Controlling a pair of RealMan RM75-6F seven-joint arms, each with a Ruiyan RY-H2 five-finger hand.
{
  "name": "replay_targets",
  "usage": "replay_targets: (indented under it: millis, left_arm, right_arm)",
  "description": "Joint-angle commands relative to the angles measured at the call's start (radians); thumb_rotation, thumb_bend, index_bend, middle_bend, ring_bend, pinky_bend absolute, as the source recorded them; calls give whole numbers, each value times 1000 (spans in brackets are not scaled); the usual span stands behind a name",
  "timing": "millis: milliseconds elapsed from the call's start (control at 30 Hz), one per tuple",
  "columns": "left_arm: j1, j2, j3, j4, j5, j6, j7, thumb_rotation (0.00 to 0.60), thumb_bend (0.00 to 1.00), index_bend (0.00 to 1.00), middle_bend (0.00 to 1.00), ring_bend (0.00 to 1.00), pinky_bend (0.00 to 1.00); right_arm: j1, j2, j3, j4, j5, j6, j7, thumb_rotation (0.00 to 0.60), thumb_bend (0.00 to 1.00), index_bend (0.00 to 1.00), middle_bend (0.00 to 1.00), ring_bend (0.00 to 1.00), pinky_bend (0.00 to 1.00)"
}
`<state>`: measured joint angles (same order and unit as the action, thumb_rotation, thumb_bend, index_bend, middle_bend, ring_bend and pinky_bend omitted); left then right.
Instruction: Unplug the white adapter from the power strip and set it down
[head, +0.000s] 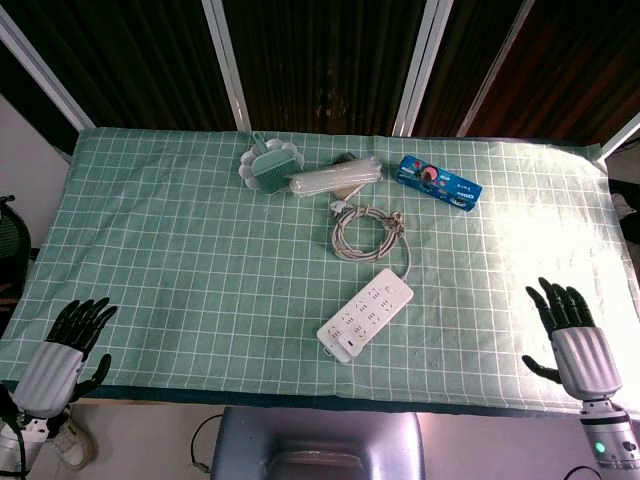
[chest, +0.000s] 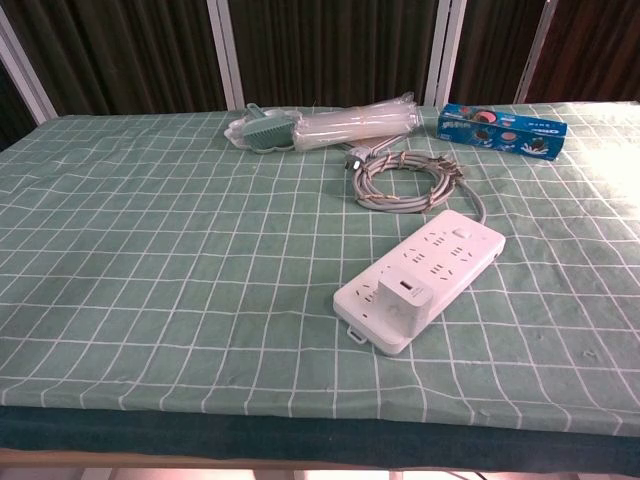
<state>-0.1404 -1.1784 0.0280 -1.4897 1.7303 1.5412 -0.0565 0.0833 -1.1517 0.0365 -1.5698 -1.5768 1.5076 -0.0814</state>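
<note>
The power strip (head: 366, 313) lies diagonally near the middle of the green checked tablecloth (head: 180, 250), with the white adapter (chest: 393, 298) seated in its near end; from the head view the adapter is hard to tell apart from the strip body. The strip's grey cord (head: 366, 228) is coiled at its 12 o'clock. The left hand (head: 72, 340) sits at the table's 7 o'clock edge, fingers spread, holding nothing. The right hand (head: 572, 335) sits at 5 o'clock, fingers likewise spread and empty, its wrist cut off by the frame. Neither hand appears in the chest view.
</note>
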Motion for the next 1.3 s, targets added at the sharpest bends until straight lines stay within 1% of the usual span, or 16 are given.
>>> replay_targets:
  millis: [33, 133, 200, 267, 367, 433, 533, 600, 700, 800, 867, 1033, 1200, 1300]
  left_arm:
    - [-4, -6, 1, 1, 6, 0, 5, 600, 491, 0, 34, 1, 38]
    - [-25, -24, 6, 12, 42, -5, -12, 600, 492, 0, 35, 0, 38]
    - [-55, -49, 15, 39, 89, -13, -60, 600, 510, 0, 51, 1, 39]
    - [-97, -79, 33, 73, 136, -49, -107, 600, 543, 1, 77, 11, 42]
    - [-167, -121, 45, 88, 190, -120, -118, 600, 612, 38, 124, 51, 55]
    - [-215, -152, 42, 82, 203, -188, -94, 600, 664, 65, 159, 81, 71]
    - [-278, -199, 24, 62, 187, -298, -27, 600, 764, 86, 195, 104, 94]
    - [-308, -227, 8, 56, 163, -359, 18, 600, 796, 93, 202, 107, 96]
    - [-351, -282, -16, 60, 123, -433, 74, 600, 826, 102, 203, 106, 96]
    - [-375, -322, -24, 61, 101, -468, 100, 600, 839, 104, 190, 97, 94]
    - [-396, -353, -30, 62, 91, -487, 109, 600, 853, 96, 161, 71, 89]
    - [-441, -423, -53, 75, 80, -502, 145, 600, 860, 30, 67, 6, 78]
    - [-482, -476, -62, 103, 54, -535, 152, 600, 865, 0, 7, 0, 60]
    - [-507, -497, -67, 120, 28, -570, 152, 600, 866, 0, 0, 0, 51]
  right_arm:
    - [-3, 6, -3, -4, -2, 1, 3, 600, 182, 0, 0, 0, 0]
    - [-3, 10, -7, -2, -15, 7, 9, 600, 182, 0, 0, 0, 0]
    - [-1, 8, -10, 0, -33, 14, 20, 600, 182, 0, 0, 0, 0]
    - [6, 3, -20, 15, -72, 18, 24, 600, 182, 0, 0, 0, 0]
    - [25, -13, -41, 39, -140, 18, 42, 600, 182, 0, 0, 0, 0]
    - [46, -27, -53, 58, -186, 8, 54, 600, 182, 0, 0, 0, 0]
    - [84, -50, -65, 75, -237, -24, 61, 600, 182, 0, 0, 0, 0]
    - [111, -61, -68, 77, -258, -53, 54, 600, 182, 0, 0, 0, 0]
    - [160, -63, -67, 46, -273, -120, 31, 600, 182, 0, 0, 0, 0]
    - [192, -61, -58, 15, -262, -169, 7, 600, 182, 0, 0, 0, 0]
    - [212, -62, -48, -6, -241, -206, -10, 600, 182, 0, 0, 0, 0]
    - [245, -78, -32, -29, -193, -262, -15, 600, 182, 0, 0, 0, 0]
    - [258, -87, -34, -32, -175, -276, -3, 600, 182, 0, 0, 0, 0]
    - [264, -88, -35, -34, -172, -276, 2, 600, 182, 0, 0, 0, 0]
